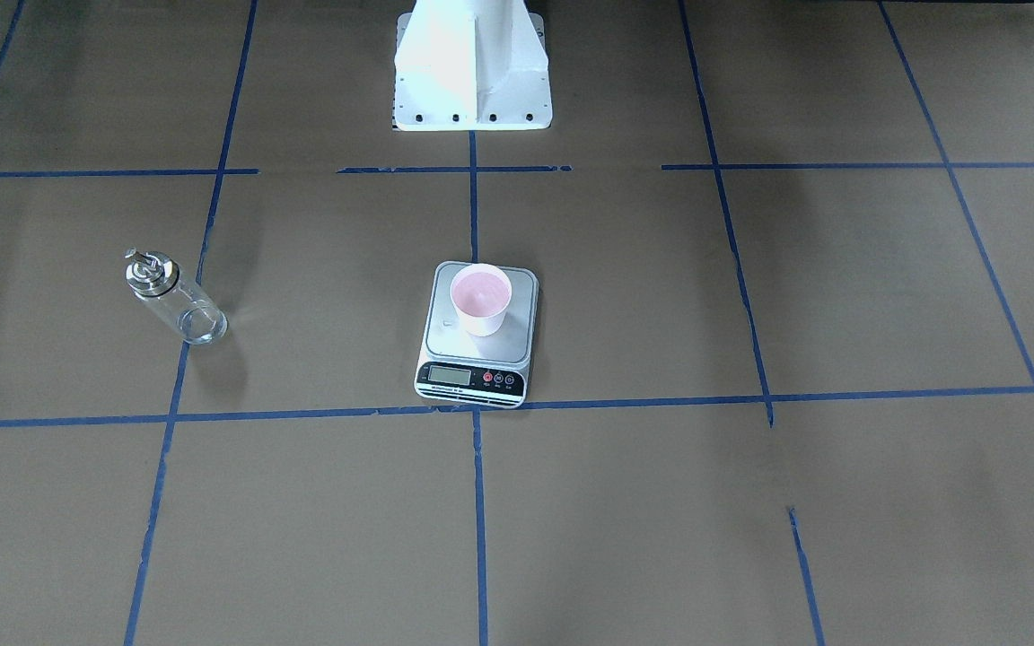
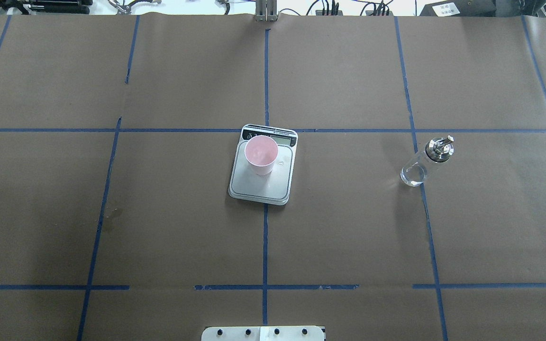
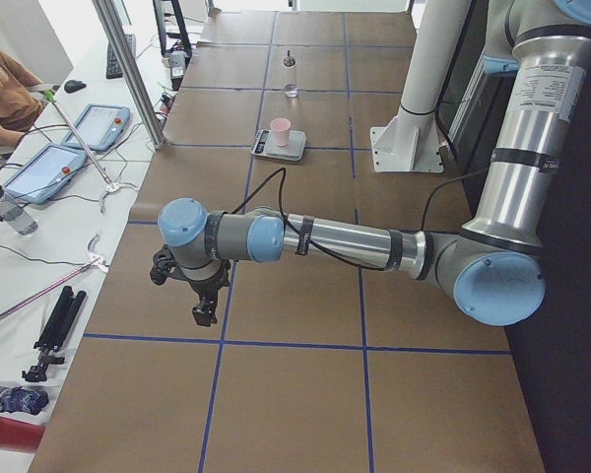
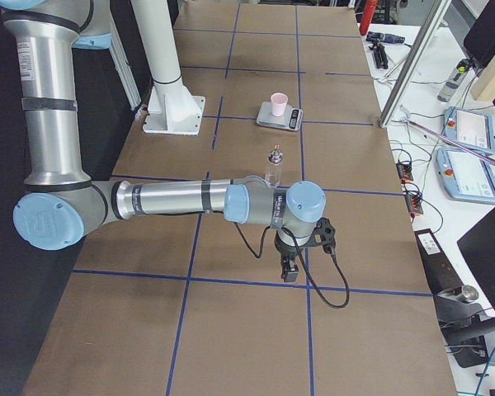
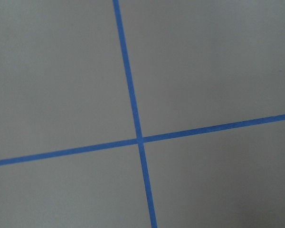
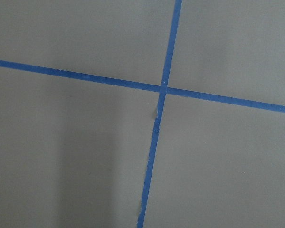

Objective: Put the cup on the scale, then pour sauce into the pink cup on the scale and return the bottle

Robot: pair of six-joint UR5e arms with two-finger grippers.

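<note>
- Scale [image 1: 481, 352]: flat rectangular digital kitchen scale with a silver-grey platform and a black front strip carrying the LCD and round btns. It lies on the brown paper-covered table [image 1: 750, 502], on a blue tape grid line. The display strip faces away from the white robot pedestal [image 1: 472, 72].
- Cup [image 1: 480, 301]: small pale pink tapered cup with a pink interior. It stands upright on the scale platform, inside the platform edges, mouth up. Whether it holds any liquid cannot be told.
- Bottle [image 1: 174, 299]: small clear glass cylindrical bottle with a shiny metal collar and pour-spout cap. It stands upright on the table, well apart from the scale on the robot's right side, touching a blue tape line. Nothing grips it. Liquid level inside is not discernible.
- Left gripper [image 3: 204, 315]: well apart from the scale toward the table's left end, above the paper, fingers pointing down. It shows in the side view only, and it is open.
- Right gripper [image 4: 289, 275]: well apart from the scale toward the table's right end, beyond the bottle, fingers pointing down. Side view only, and it is open.
- Wrist cams: each shows brown paper and a blue tape crossing only.
</note>
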